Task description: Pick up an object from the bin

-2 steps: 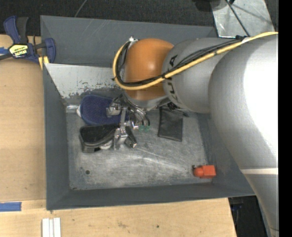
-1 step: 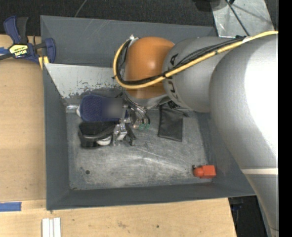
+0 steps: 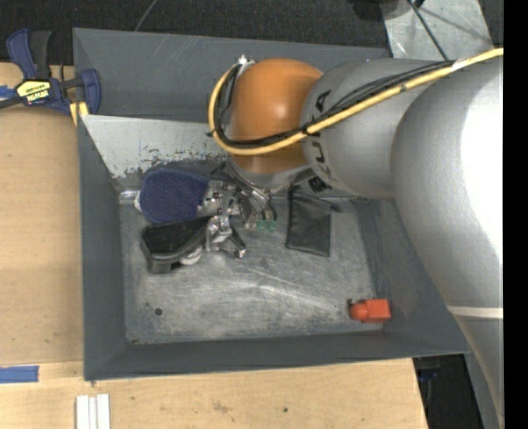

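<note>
One large silver arm (image 3: 406, 141) fills the right side of the scene and reaches down into the grey bin (image 3: 103, 266), its wrist wrapped in a rounded orange cover (image 3: 268, 105) with a yellow cable (image 3: 398, 86) running along it. On the bin floor, toward the far left corner, lies a dark blue pad (image 3: 168, 195), rounded and soft-looking, close against the sloping far wall. Right of the middle, partly under the arm, a dark grey slab (image 3: 308, 228) lies flat and tilted a little. Just in front of the blue pad and touching it sits a black lump (image 3: 168, 241), long and low with a pale underside, pointing toward the left wall. The hand (image 3: 229, 225) hangs low in the middle of the bin, between the slab and the two dark things, just beside the right ends of the blue pad and the black lump. Whether it is apart or together I cannot tell, nor whether it touches either of them. A small orange block (image 3: 369, 309) rests well apart from the rest, in the near right corner. A tiny green scrap (image 3: 266, 226) shows just right of the hand.
</note>
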### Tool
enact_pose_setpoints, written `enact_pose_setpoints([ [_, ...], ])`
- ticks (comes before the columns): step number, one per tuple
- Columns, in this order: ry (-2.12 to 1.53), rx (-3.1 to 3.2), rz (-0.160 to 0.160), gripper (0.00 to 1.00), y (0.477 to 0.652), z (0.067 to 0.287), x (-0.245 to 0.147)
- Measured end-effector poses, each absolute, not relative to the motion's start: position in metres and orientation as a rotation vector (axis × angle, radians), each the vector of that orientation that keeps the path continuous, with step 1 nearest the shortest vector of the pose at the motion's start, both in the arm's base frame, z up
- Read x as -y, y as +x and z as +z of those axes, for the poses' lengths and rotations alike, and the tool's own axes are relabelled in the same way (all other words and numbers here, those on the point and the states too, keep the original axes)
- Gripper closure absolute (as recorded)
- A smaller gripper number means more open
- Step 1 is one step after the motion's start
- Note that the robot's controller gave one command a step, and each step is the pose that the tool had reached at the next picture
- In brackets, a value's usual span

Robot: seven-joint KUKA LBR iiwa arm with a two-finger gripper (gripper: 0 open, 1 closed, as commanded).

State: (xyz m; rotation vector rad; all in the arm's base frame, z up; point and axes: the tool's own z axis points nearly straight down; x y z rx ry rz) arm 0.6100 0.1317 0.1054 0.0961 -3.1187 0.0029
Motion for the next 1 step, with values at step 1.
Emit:
enact_pose_setpoints([
  [1,0.097,3.141,0.002,1.00,0.6099,0.1565,-0.1307],
])
